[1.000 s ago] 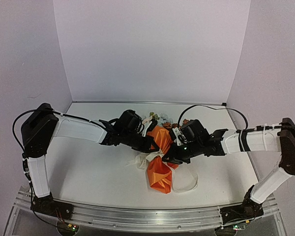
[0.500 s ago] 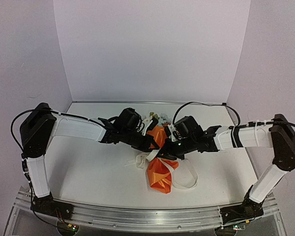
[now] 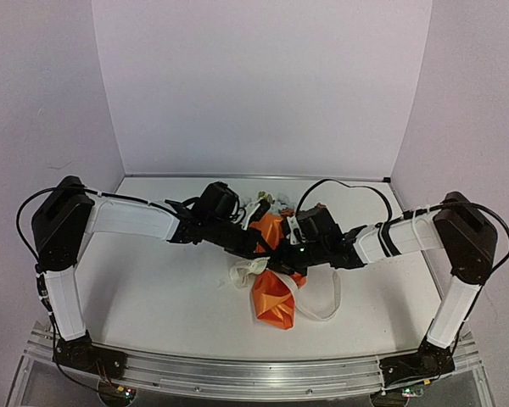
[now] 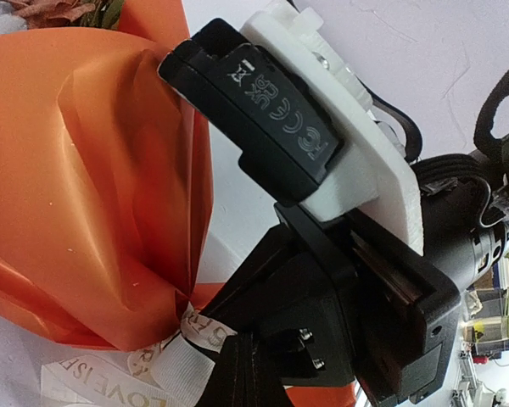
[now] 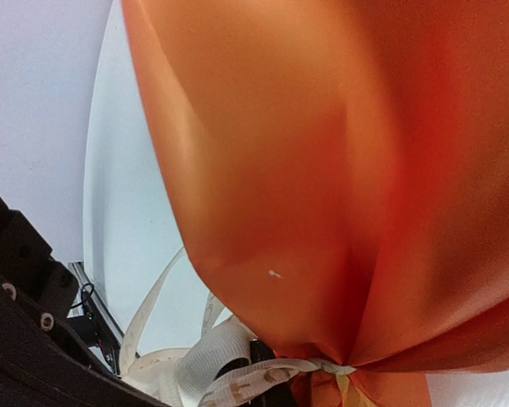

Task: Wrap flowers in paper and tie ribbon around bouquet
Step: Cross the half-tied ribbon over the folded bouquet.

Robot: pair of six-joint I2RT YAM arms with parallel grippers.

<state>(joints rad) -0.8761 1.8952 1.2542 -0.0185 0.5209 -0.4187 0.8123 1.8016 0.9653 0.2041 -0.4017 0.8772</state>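
- The bouquet (image 3: 277,298), a glossy orange paper cone with pastel blooms at its wide end, lies on the white table (image 3: 153,297), narrow end towards the arm bases.
- The small artificial flowers (image 3: 270,202) poke out at the bouquet's far end, so the wrapping looks done.
- A long cream-white fabric ribbon with printed lettering (image 4: 157,383) is cinched around the bouquet's waist, where the paper bunches in. A slack loop trails on the table to the bouquet's right.
- The left gripper (image 3: 261,246) sits at the bouquet's left, just above the waist. Its jaws are closed, with ribbon running into them.
- The right gripper (image 3: 285,257) presses in at the bouquet's right, also clamped tight. It may be pinching ribbon too, but its wrist view is too close to be sure.
- I would judge the task late on: the band is wrapped, and what remains is pulling the knot snug and letting go.
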